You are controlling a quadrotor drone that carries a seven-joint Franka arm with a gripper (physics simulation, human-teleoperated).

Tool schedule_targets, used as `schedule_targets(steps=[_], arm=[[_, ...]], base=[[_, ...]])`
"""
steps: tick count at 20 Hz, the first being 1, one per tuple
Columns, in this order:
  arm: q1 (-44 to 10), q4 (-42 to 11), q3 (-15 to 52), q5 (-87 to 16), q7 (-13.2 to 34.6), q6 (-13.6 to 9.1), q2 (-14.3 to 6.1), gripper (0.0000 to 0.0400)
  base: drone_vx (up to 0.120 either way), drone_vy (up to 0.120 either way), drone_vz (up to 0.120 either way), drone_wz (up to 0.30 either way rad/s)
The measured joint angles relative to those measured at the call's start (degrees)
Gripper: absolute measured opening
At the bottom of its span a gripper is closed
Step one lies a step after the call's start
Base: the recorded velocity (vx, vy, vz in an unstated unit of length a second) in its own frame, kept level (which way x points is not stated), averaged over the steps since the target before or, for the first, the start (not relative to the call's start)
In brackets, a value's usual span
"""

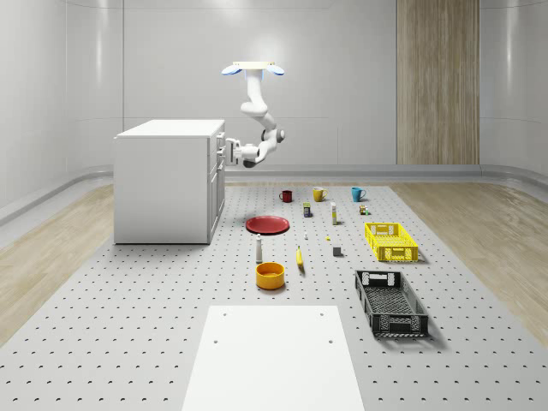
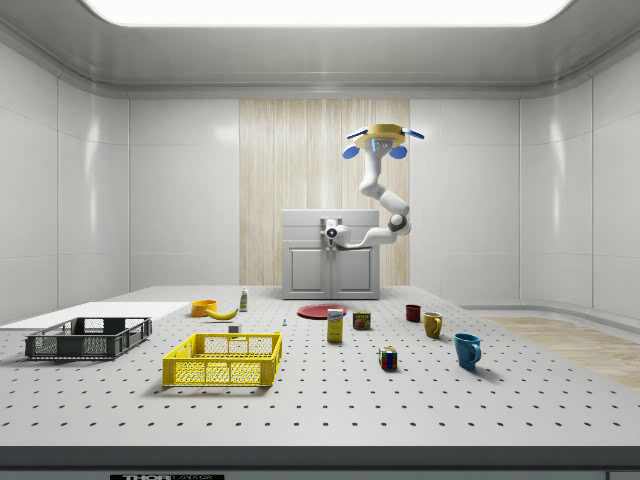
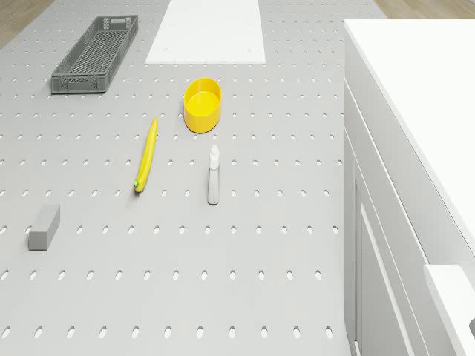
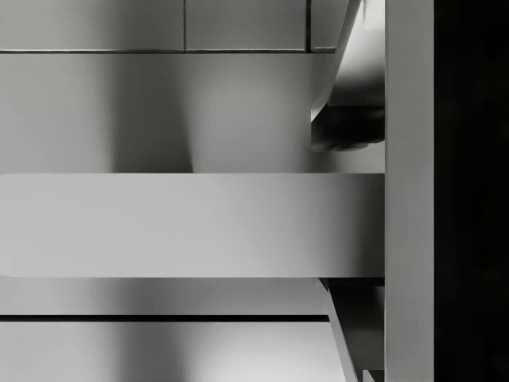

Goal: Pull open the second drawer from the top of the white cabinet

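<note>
Fingers (image 1: 229,154) at white cabinet's (image 1: 163,180) drawer front, drone (image 1: 253,68) hovering beside.

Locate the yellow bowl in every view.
Whole-scene view: bowl low centre, left of the banana.
Side view: bowl left of centre, just left of the banana.
Drone view: bowl between the bottle and the white mat.
Shared landmark: the banana beside it.
</note>
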Motion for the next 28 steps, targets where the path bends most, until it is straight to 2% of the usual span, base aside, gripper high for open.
schedule_targets(steps=[4,5,8,13,15,18,21,25,26,27,28], arm=[[-0.57,-0.16,-0.54,-0.65,0.35,-0.82,-0.40,0.0155],[-0.69,0.25,-0.35,-2.08,4.34,-0.87,-1.04,0.0203],[-0.54,0.04,-0.90,-2.40,1.83,-0.90,-1.16,0.0179],[-0.75,-0.25,-1.66,-2.51,1.77,-1.48,-1.38,0.0161],[-0.41,0.48,-1.58,-5.55,7.65,-1.22,-2.80,0.0251],[0.04,-0.02,-2.74,-5.56,5.43,-1.21,-2.93,0.0204],[-0.03,-0.34,-3.66,-5.67,3.98,-1.69,-3.13,0.0178],[-0.56,-0.57,-5.03,-6.61,3.17,-2.88,-3.73,0.0162],[-0.56,-0.09,-4.92,-8.27,6.47,-2.94,-4.56,0.0217],[-0.18,-0.48,-5.74,-8.33,3.69,-2.84,-4.42,0.0197],[-0.25,-0.59,-6.12,-8.13,2.97,-3.09,-4.43,0.0176]], base=[[0.000,0.000,0.000,0.000],[0.000,0.000,0.000,0.000],[0.000,0.000,0.000,0.000],[0.000,0.000,0.000,0.000],[0.000,0.000,0.000,0.000],[0.000,0.000,0.000,0.000],[0.000,0.000,0.000,0.000],[0.000,0.000,0.000,0.000],[0.000,0.000,0.000,0.000],[0.000,0.000,0.000,0.000],[0.000,0.000,0.000,0.000]])
